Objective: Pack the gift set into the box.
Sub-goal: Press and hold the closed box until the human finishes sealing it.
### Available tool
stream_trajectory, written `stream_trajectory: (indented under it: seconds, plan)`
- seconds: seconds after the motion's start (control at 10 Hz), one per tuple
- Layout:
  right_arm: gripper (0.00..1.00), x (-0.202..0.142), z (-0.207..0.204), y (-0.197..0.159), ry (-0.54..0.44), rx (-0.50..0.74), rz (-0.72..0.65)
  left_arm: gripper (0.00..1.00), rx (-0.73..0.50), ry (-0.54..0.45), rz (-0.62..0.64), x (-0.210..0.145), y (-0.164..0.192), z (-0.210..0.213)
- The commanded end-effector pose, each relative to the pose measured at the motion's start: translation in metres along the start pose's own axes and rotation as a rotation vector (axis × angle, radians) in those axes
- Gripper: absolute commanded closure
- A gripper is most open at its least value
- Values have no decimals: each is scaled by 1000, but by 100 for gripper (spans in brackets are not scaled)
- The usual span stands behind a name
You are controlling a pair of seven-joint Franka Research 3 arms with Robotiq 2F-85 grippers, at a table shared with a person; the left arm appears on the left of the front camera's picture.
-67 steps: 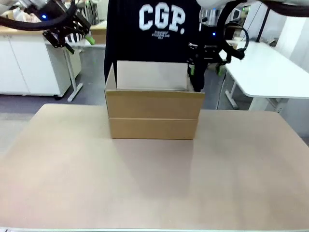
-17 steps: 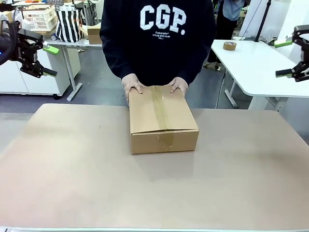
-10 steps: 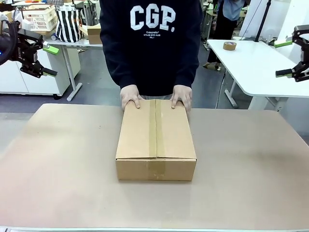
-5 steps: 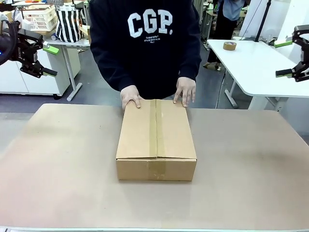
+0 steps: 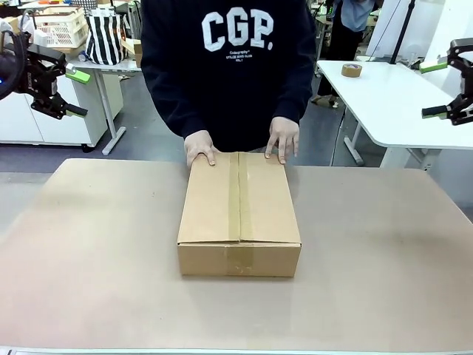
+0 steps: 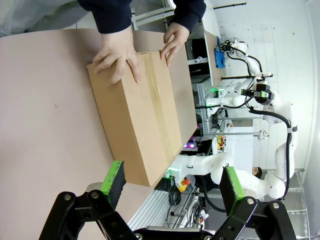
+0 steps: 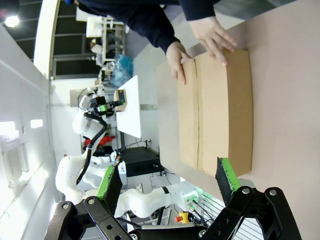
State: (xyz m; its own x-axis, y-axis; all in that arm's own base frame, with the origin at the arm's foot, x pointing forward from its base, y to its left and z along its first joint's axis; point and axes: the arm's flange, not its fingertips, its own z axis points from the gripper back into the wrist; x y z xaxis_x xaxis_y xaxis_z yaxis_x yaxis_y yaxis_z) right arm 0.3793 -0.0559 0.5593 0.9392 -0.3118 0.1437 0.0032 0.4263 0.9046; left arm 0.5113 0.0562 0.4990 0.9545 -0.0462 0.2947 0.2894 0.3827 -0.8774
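The box lies shut in the middle of the table, a brown tape strip running along its top seam; it also shows as the box and the box. A person's hands rest on its far edge. The gift set is hidden. My left gripper hangs open high at the far left, well away from the box. My right gripper hangs open high at the far right. Both wrist views look down between open fingers: left gripper, right gripper, nothing held.
The tan table has bare room on all sides of the box. Behind on the right stands a white table with a tape roll. The person stands at the table's far edge.
The person shut and taped the carton, turned it lengthwise and slid it toward me. In the last half second one hand shifted slightly; both arms stayed raised and still.
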Motion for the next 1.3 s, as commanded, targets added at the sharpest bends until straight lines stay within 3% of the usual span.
stream_trajectory:
  seconds: [0.0,0.4,0.5,0.6,0.7,0.8,0.9,1.0,1.2]
  plan:
    - [0,0,0,0,0,0,0,0,2,10,-18,-5,-1,1]
    - [0,0,0,-1,0,0,-1,0,0,0,0,0,0,0]
    - [0,24,-14,0,-202,-110,155,0,93,-229,-276,-1,-7,-25]
    - [0,32,-35,1,-131,-62,435,0,-34,-230,-545,-16,-16,-50]
    - [0,34,-58,-1,-78,-48,682,0,-7,-298,-747,-26,-21,-73]
    - [0,33,-85,-1,-86,-31,893,0,-103,-278,-844,-34,-29,-92]
    - [0,28,-111,1,-152,-75,1088,0,-101,-323,-983,-42,-36,-109]
    - [0,10,-139,7,-97,-11,1200,0,-125,-304,-1103,-53,-43,-129]
    - [0,-37,-175,10,21,4,1330,0,-250,-101,-1176,-85,-57,-149]
